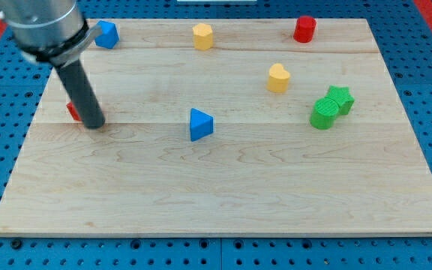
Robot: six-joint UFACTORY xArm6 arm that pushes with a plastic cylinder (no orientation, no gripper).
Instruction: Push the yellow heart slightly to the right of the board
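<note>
Yellow heart [278,78] in the board's upper right quarter, resting flat, apart from every other block. Nearest to it, just below and toward the view's right: green star [340,99] touching a green round block [323,115]. Above, along the top edge: red cylinder [304,29] to the right, yellow hexagonal block [203,36] to the left. Blue triangle [200,124] near the middle. Far off at the view's left, my tip [96,124] down on the wood, pressed beside a mostly hidden red block [73,111], with a blue block [106,34] higher up. No jaws on the rod, nothing carried. Heart well to the tip's right and somewhat higher, so probably a long crossing first, ending on the heart's left side. Pale wooden board [223,202] on blue pegboard [426,90]; bare wood right of the heart.
</note>
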